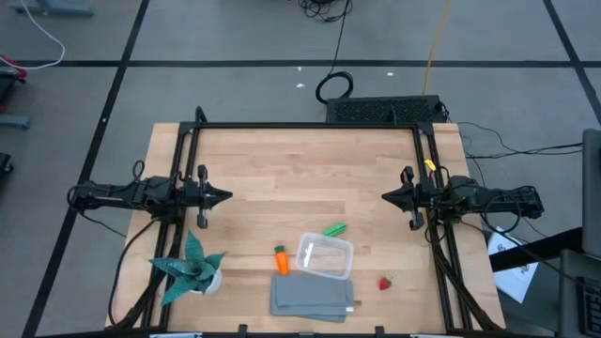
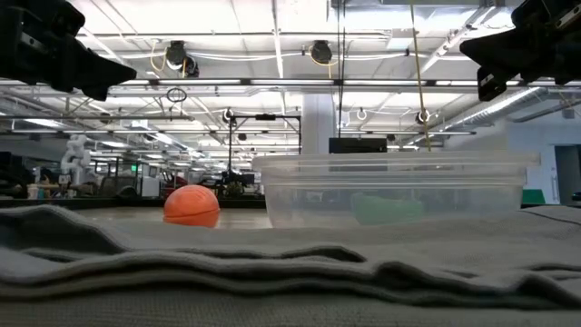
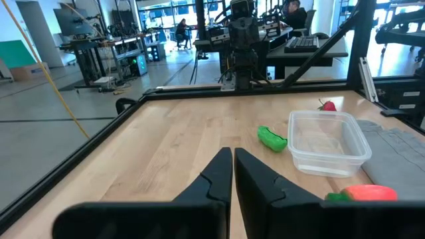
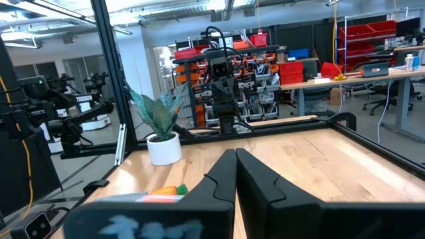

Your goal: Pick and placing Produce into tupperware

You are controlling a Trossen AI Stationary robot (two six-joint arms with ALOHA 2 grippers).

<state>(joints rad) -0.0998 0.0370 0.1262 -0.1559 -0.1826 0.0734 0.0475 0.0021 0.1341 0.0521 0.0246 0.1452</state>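
The clear tupperware [image 1: 325,256] stands empty on the wooden table near its front edge, and shows in the left wrist view [image 3: 328,141] and the low view [image 2: 395,191]. The green pod [image 1: 334,229] lies just beyond it, the orange carrot [image 1: 281,260] to its left, the red berry [image 1: 384,283] to its right. My left gripper [image 1: 226,196] hovers shut at the table's left side, touching nothing. My right gripper [image 1: 387,197] hovers shut at the right side, touching nothing.
A grey folded cloth [image 1: 313,298] lies at the front edge, just before the tupperware. A teal spiky plant in a white pot [image 1: 194,268] stands at the front left. A black frame [image 1: 310,126] runs along the table's far side and down both sides.
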